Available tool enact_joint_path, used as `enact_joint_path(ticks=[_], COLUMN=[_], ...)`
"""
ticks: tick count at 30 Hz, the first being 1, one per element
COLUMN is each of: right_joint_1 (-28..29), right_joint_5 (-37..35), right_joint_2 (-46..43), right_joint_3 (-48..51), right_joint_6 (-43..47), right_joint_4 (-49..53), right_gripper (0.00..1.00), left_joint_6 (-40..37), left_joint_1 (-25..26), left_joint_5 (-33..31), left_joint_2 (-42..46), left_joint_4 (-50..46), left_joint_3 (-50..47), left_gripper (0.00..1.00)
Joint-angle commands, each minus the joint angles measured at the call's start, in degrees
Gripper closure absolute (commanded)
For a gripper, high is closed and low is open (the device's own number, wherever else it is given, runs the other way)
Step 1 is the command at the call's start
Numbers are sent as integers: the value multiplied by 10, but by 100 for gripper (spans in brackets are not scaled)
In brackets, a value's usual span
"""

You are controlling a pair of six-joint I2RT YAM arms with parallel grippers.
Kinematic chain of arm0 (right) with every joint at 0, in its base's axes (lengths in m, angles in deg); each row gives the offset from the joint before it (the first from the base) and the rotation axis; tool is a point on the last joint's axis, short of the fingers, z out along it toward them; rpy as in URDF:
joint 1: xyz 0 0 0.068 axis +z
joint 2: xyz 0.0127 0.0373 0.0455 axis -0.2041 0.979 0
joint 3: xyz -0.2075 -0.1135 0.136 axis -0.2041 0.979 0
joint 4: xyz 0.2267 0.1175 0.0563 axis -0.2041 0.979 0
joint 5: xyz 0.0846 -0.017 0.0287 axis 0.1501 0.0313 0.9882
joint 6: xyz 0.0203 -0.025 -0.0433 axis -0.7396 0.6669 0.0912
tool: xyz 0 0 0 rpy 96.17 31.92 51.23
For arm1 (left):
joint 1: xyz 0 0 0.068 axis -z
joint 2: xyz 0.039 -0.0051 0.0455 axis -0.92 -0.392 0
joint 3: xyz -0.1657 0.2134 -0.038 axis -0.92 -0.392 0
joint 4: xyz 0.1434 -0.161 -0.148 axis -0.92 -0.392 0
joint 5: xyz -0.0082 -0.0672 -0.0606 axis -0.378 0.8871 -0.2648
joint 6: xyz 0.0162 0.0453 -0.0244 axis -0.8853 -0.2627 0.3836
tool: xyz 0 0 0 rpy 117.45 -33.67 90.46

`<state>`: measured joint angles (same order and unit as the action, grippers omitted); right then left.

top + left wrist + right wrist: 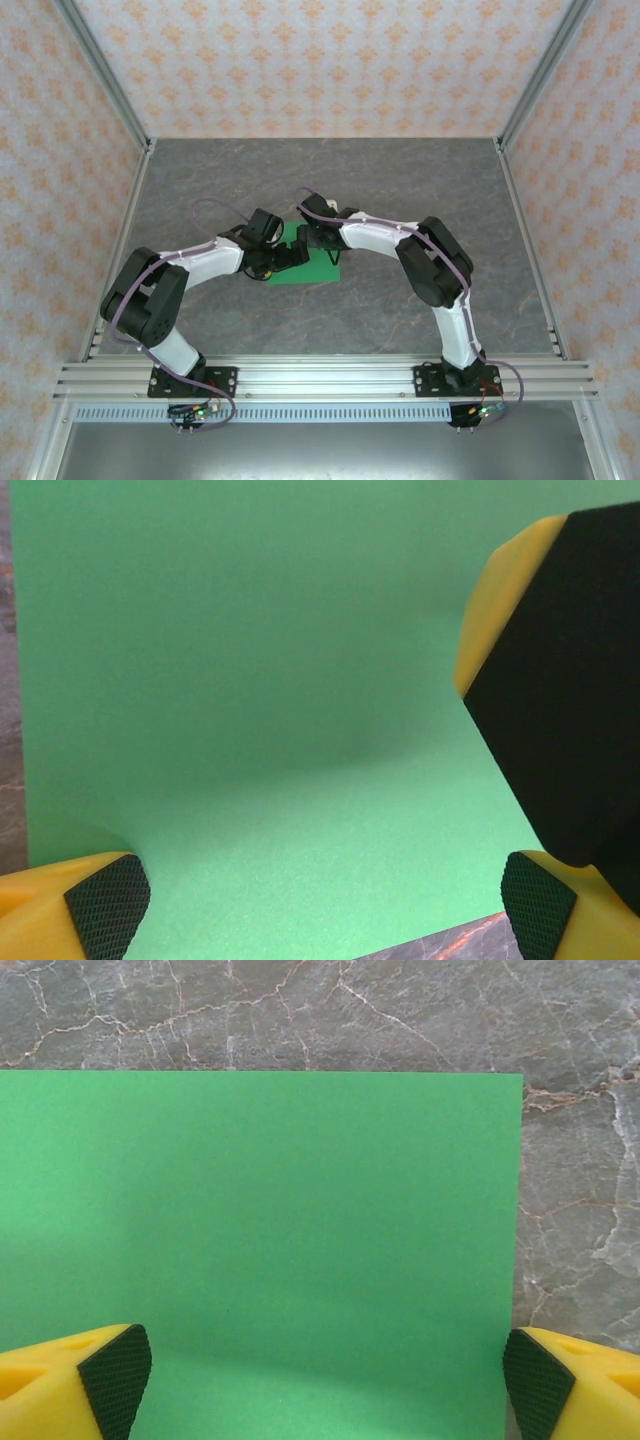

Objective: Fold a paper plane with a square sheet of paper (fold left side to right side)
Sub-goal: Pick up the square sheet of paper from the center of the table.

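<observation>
Looking down from above, we are seeing the square sheet of paper [318,272] lying flat on the grey stone-patterned table [400,180], midway between the two arms, with both grippers hanging over it. The left gripper [283,258] is hovering over the sheet's left part and the right gripper [318,238] over its far right part, the two close together. Both are standing released: in each wrist view the pads [115,1375] are sitting wide apart at the bottom corners, with flat green paper beneath the gap and nothing pinched. In the left wrist view a further yellow finger [560,680] with a black pad is crowding in from the right, and we are taking it for the right gripper's. In the right wrist view the sheet's far and right edges are lying straight on the table. We are finding no crease, so we are judging the first fold as not yet made. Being square, the sheet is offering no long axis; the crease ought to be running near to far through its middle. The left edge is the one needing to travel, and the left arm is sitting nearer to it.
</observation>
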<state>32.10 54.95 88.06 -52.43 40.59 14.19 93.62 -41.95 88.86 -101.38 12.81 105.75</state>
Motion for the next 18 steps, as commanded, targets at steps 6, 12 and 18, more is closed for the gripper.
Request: enact_joint_path(ticks=[6, 12, 18], right_joint_1=[32, 32, 32], right_joint_5=[71, 69, 53], right_joint_2=[-9, -23, -37], right_joint_3=[-4, 0, 1], right_joint_6=[-19, -15, -6], right_joint_4=[21, 22, 28], right_gripper=[14, 18, 28], left_joint_6=[7, 9, 7], left_joint_1=[-3, -2, -3], left_joint_5=[-3, 6, 2], left_joint_2=[-14, 0, 24], left_joint_4=[19, 32, 26], left_joint_3=[-28, -32, -34], left_gripper=[5, 5, 5])
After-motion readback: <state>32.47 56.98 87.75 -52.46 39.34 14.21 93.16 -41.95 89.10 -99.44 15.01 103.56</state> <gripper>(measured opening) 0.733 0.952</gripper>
